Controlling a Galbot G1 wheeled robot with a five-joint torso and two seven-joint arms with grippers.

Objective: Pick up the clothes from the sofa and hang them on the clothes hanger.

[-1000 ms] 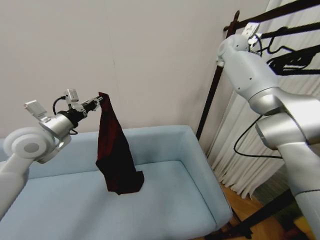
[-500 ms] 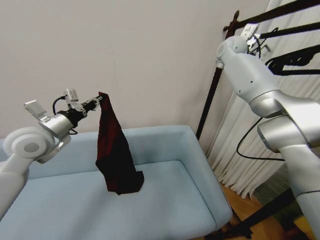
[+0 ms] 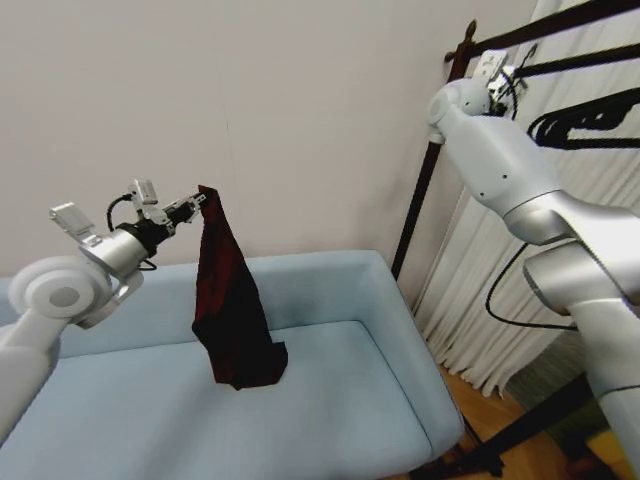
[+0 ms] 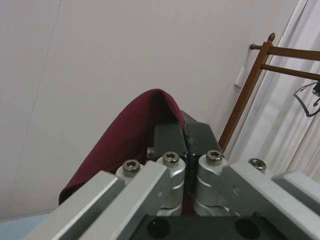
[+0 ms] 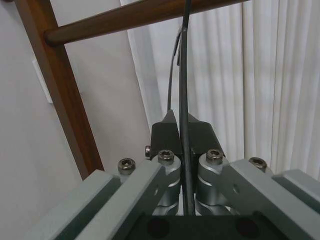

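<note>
The dark red garment [image 3: 228,300] is held up above the sofa [image 3: 330,400] by the left gripper [image 3: 190,205], whose jaws are closed on a fold at the cloth's top edge. The rest is left hanging limp, and the bunched lower end appears to touch the seat cushion. In the right wrist view, the jaws of the right gripper [image 5: 183,130] are seen clamped on the thin black wire of the hanger [image 3: 585,125], high up by the wooden rack [image 3: 430,170]. Garment and hanger are well apart.

Several risks can be judged from this. Only a narrow pinch of fabric is gripped, so the garment could be lost if it is swung or snagged on the sofa edge. The thin wire could be twisted within the jaws, leaving the hanger badly angled. The limp cloth could be draped unevenly and slide off.
</note>
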